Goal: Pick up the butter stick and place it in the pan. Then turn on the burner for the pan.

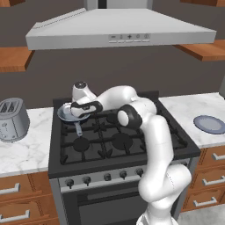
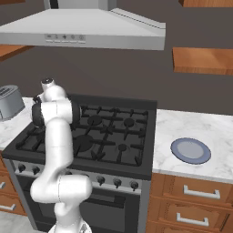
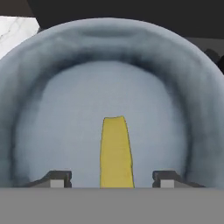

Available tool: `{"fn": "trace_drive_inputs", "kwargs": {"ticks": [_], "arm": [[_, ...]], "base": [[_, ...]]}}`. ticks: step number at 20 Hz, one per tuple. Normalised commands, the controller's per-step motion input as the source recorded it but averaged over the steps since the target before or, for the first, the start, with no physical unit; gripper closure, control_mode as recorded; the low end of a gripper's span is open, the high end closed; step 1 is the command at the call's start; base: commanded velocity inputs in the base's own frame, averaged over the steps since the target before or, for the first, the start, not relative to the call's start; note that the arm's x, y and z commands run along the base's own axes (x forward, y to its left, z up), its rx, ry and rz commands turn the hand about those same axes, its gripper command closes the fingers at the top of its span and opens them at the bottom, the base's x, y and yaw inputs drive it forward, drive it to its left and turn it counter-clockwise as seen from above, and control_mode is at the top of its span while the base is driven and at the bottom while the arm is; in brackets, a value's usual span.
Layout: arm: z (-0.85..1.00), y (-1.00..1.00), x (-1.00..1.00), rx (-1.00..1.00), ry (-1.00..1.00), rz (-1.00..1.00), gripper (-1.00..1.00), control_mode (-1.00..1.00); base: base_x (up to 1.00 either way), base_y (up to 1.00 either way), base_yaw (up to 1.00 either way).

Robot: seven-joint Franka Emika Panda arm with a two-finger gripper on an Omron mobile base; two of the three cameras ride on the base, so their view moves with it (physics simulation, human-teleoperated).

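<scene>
Landmark: the stove [image 1: 118,140], black, with grates and a row of knobs along its front.
Pan [image 1: 70,115]: on the stove's rear left burner as seen in the left base view, handle pointing toward the stove front; in the hand view its blue-grey bowl [image 3: 65,131] curves around the whole scene.
Butter stick [image 3: 116,153]: pale yellow, lying on the pan's floor, between the two fingertips [image 3: 56,178] and touching neither.
Gripper [image 3: 112,181]: low over the pan's bowl; the jaws stand apart, nothing held, a clear gap on each side of the butter.
Arm: bent over the stove from its front, hand above the pan.
Plate [image 2: 190,150]: flat, blue-grey, on the marble desk [image 2: 200,129] right of the stove.
Toaster [image 1: 12,118]: on the desk left of the stove.
Hood [image 1: 118,30]: above the stove.
</scene>
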Motion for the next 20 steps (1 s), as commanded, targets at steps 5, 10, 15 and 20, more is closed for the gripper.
{"fn": "trace_drive_inputs", "kwargs": {"ticks": [5, 10, 15, 20], "arm": [[0.03, 0.11, -0.05, 0.0, -0.01, 0.0, -1.0, -1.0], [0.2, 0.19, -0.4, 0.0, -0.04, 0.0, -1.0, -1.0], [0.18, 0.11, -0.6, 0.0, -0.08, 0.0, -1.0, -1.0], [0.11, 0.01, -0.7, 0.0, -0.12, 0.0, -1.0, -1.0]], "base": [[0.0, 0.0, 0.0], [0.0, 0.0, 0.0], [0.0, 0.0, 0.0], [0.0, 0.0, 0.0]]}}
